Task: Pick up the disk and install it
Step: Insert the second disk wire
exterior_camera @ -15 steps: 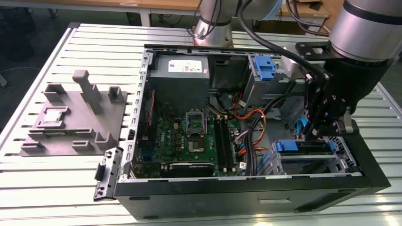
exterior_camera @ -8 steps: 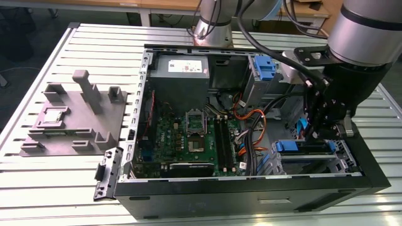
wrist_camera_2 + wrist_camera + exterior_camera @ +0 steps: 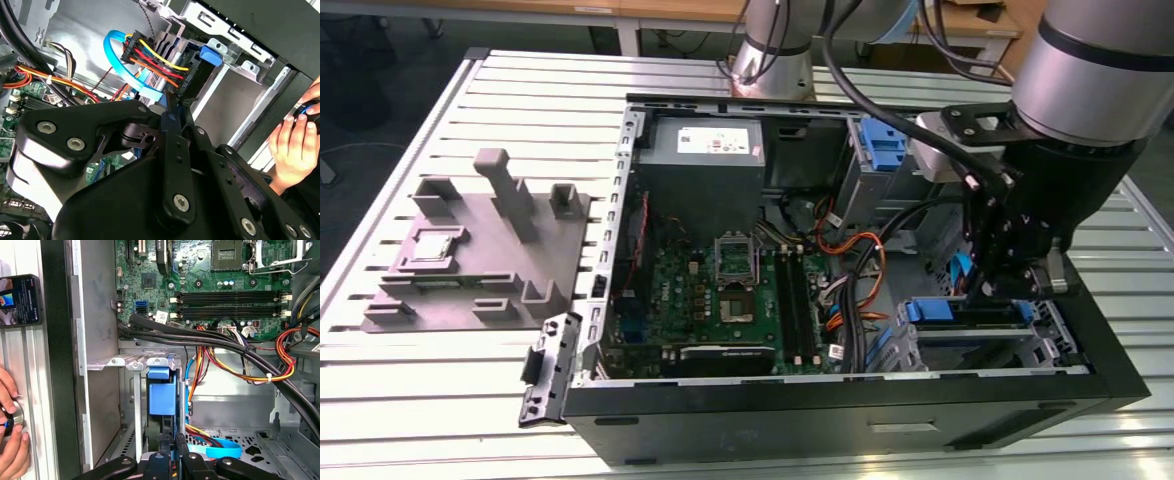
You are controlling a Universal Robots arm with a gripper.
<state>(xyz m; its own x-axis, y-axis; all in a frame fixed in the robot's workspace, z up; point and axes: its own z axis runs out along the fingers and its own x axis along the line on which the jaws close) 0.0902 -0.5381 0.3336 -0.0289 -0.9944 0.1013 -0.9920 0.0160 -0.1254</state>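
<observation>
Gripper reaching into the drive cage of the open computer case.
Its jaws are shut on the disk, which is sitting upright in that cage beside the motherboard.

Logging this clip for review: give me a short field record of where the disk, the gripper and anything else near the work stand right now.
scene: open black metal computer case on a slatted table
disk: blue plastic carrier upright in the drive bay, metal body hidden
gripper: black gripper at the carrier's edge, jaws shut on it
person: hand beside the case
</observation>
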